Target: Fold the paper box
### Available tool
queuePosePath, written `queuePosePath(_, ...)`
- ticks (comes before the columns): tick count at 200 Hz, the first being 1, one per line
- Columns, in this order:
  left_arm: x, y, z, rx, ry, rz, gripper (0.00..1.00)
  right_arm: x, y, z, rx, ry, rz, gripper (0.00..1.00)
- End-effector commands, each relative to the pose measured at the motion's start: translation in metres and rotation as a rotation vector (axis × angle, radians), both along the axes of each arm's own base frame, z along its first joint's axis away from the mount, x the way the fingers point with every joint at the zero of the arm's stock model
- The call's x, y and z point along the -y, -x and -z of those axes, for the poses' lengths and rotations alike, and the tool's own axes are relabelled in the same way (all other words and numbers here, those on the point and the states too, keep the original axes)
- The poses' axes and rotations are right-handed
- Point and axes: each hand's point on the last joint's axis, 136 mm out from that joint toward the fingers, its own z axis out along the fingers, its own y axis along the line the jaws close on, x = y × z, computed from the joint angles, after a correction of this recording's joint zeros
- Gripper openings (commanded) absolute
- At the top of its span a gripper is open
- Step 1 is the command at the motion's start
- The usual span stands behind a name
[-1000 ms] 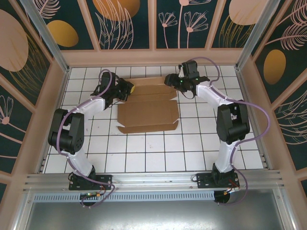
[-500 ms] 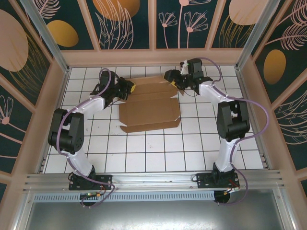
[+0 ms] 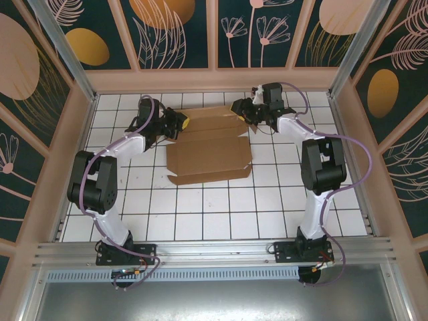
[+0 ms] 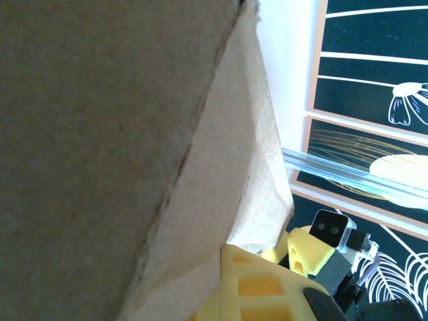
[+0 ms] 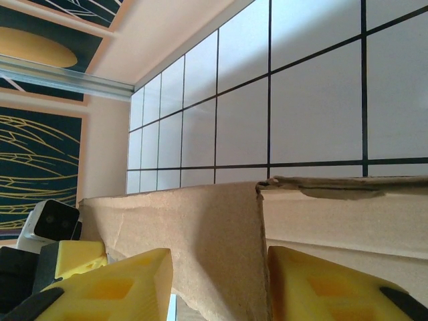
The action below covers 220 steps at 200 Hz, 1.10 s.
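The paper box [image 3: 208, 144] is a brown cardboard blank lying half folded on the white tiled floor, with its rear panels raised. My left gripper [image 3: 175, 124] is at the box's back left corner. In the left wrist view cardboard [image 4: 100, 134] covers most of the frame, and a flap is pressed against my yellow finger [image 4: 267, 287]; the left gripper [image 4: 227, 267] is shut on it. My right gripper [image 3: 244, 110] is at the back right corner. Its yellow fingers [image 5: 314, 284] stand apart, astride an upright flap [image 5: 214, 234], so the right gripper [image 5: 217, 267] is open.
The floor is bounded by a beige kerb and patterned wall panels [image 3: 214, 33] at the back and sides. Aluminium posts [image 3: 63, 50] stand in the back corners. Bare tiles [image 3: 214, 207] stretch between the box and the arm bases. Each wrist view shows the other gripper [image 4: 321, 247] close by.
My right gripper has moved a little back onto the back right flap, and its jaws have narrowed. The box has shifted slightly to the right. The left gripper has stayed shut.
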Motion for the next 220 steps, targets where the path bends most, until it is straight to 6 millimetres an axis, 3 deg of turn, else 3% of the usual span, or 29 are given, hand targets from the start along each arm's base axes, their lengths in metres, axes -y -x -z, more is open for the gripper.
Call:
queuePosePath(1, 0.004, -0.001, -0.003, 0.007, 0.071, 0.004, 0.16, 0.0, -0.004, 0.006, 0.017, 0.001, 0.0, 0.37)
queuePosePath(34, 0.007, -0.007, -0.02, 0.094, 0.189, -0.015, 0.42, -0.001, -0.004, 0.007, 0.009, -0.003, -0.002, 0.36)
queuePosePath(60, 0.009, -0.009, -0.035, 0.19, 0.308, -0.02, 0.52, -0.001, -0.003, 0.007, 0.007, -0.004, -0.003, 0.35)
queuePosePath(76, 0.008, -0.012, -0.041, 0.231, 0.349, -0.03, 0.52, -0.001, -0.003, 0.008, 0.006, -0.006, -0.002, 0.35)
queuePosePath(80, 0.007, -0.009, -0.031, 0.211, 0.347, -0.039, 0.52, -0.001, -0.003, 0.007, 0.006, -0.007, -0.002, 0.35)
queuePosePath(104, 0.0, -0.01, -0.023, 0.213, 0.327, -0.071, 0.52, -0.001, -0.004, 0.007, 0.006, -0.006, 0.0, 0.34)
queuePosePath(142, -0.022, -0.012, -0.034, 0.289, 0.292, -0.158, 0.51, -0.001, -0.003, 0.005, 0.011, -0.007, -0.003, 0.29)
queuePosePath(181, -0.034, -0.017, -0.022, 0.275, 0.249, -0.224, 0.47, -0.002, -0.001, 0.001, 0.016, -0.013, -0.006, 0.27)
queuePosePath(220, -0.039, -0.03, -0.029, 0.321, 0.278, -0.276, 0.36, -0.004, 0.001, 0.003, 0.01, -0.016, -0.011, 0.24)
